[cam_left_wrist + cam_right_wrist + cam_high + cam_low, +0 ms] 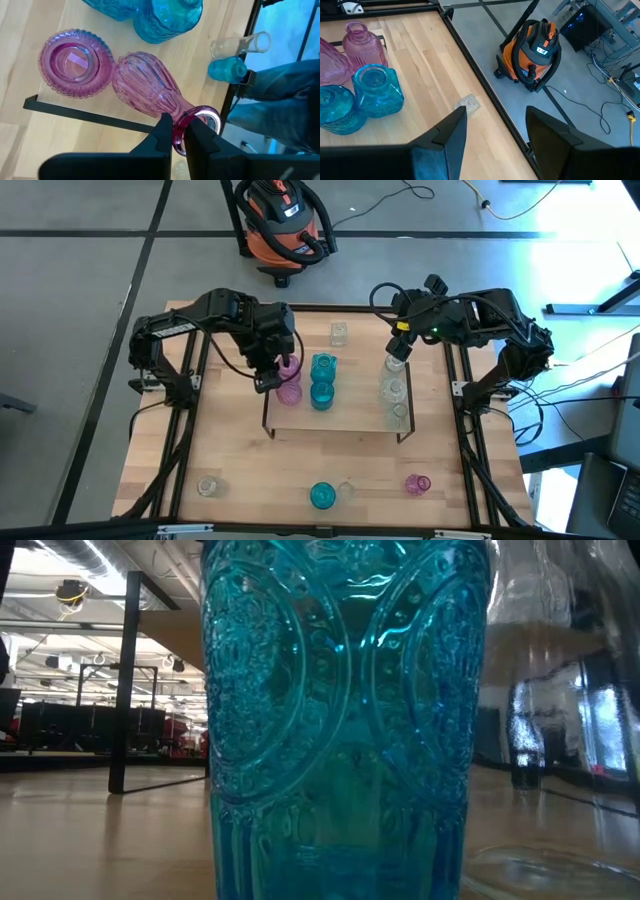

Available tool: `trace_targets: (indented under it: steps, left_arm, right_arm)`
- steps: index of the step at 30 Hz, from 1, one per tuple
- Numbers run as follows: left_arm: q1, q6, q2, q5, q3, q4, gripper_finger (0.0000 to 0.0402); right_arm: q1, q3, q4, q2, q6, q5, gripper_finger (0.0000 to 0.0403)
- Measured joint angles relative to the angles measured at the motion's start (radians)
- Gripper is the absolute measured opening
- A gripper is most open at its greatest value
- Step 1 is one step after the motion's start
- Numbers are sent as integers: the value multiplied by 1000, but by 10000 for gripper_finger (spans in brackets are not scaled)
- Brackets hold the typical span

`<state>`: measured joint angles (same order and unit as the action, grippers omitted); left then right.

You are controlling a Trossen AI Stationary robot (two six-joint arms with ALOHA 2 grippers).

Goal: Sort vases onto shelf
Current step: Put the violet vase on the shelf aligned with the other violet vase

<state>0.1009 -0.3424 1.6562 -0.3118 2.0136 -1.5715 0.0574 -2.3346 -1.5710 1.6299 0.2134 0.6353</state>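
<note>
The light-wood shelf [345, 418] stands mid-table. On it stand a pink vase [290, 393], two teal vases [322, 366] [322, 394] and three clear vases [393, 388] at its right end. My left gripper [272, 378] is at the shelf's left end, shut on a second pink vase [145, 87] beside the first [75, 62]. My right gripper [400, 345] hovers open over the far clear vase, holding nothing [495, 120]. A small clear vase [339, 333] stands on the table beyond the shelf. My left gripper holds the pink vase by the rim of its mouth [178, 136], pinched with one finger [200, 137] in the opening and the other [161, 134] outside. The fingers come from above, pointing down. The vase hangs or stands below them; I cannot tell whether its base touches the shelf.
Along the table's near edge stand a clear vase [207, 485], a teal vase [322, 496], another clear one [345, 490] and a pink one [418, 483]. The teal one fills the low view [340, 720]. An orange vacuum [285, 220] sits on the floor beyond the table.
</note>
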Motion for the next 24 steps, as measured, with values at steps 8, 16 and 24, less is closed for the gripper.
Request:
trace_targets:
  steps: [8,16,24]
  left_arm:
    - [-1,-14,4,-21,0,0,18]
    - [-1,-5,14,-20,0,1,28]
    - [-1,-4,13,-20,0,1,32]
  right_arm:
    - [0,0,2,0,0,0,186]
    - [0,0,2,1,5,0,186]
    - [0,0,2,1,22,-2,186]
